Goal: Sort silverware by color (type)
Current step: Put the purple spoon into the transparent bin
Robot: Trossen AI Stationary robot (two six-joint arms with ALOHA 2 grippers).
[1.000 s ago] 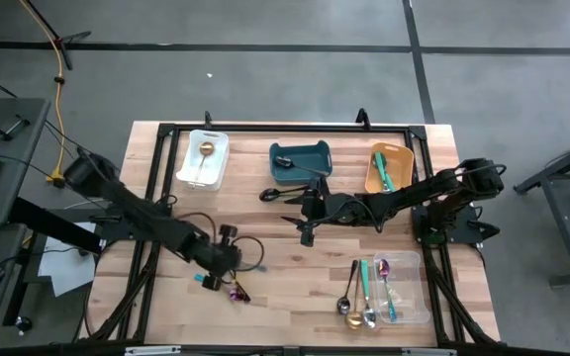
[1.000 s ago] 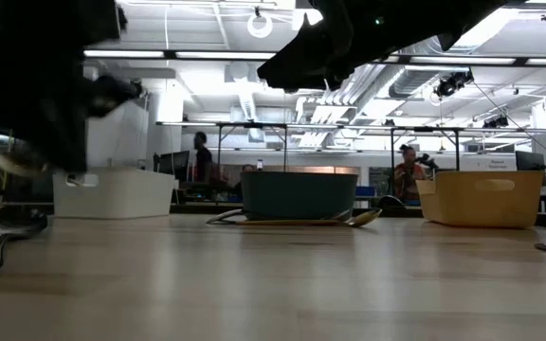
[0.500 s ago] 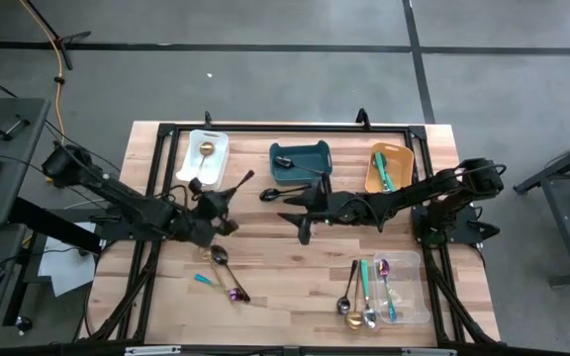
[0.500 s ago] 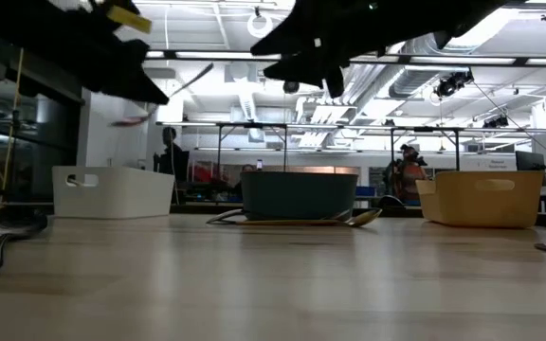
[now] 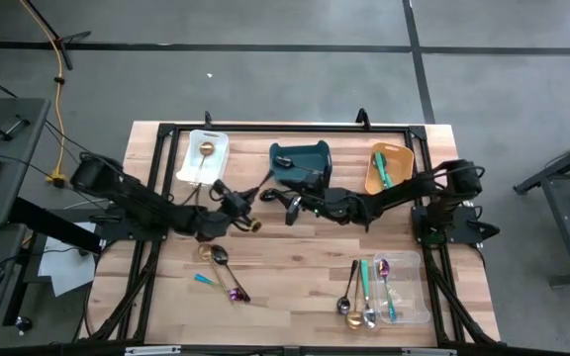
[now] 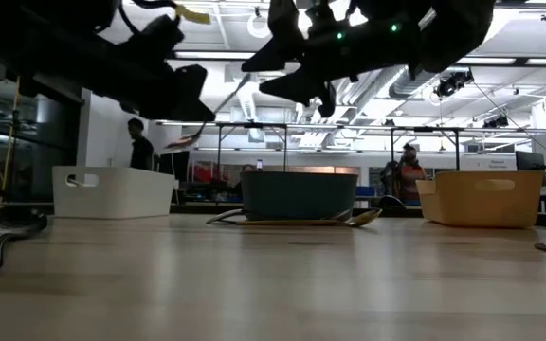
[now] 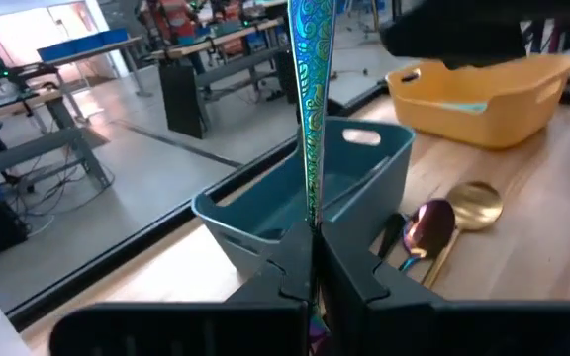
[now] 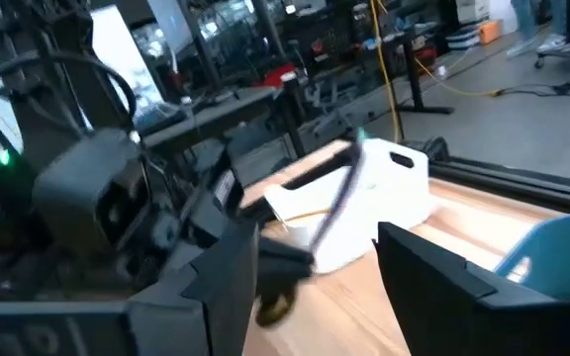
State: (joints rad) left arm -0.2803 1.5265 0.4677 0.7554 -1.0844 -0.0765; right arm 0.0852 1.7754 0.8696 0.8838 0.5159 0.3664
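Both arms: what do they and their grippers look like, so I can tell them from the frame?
Left arm and right arm are dark, slim, jointed links with black cables looping alongside. The left gripper has two angular, matte black fingers with narrow, tapered ends. The right gripper has broader black angular fingers. A yellow tag shows on one arm in the low view.

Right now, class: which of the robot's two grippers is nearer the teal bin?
Right. The right gripper hangs open just in front of the teal bin, beside its front edge. The left gripper, shut on an iridescent utensil, sits farther off toward the white bin.
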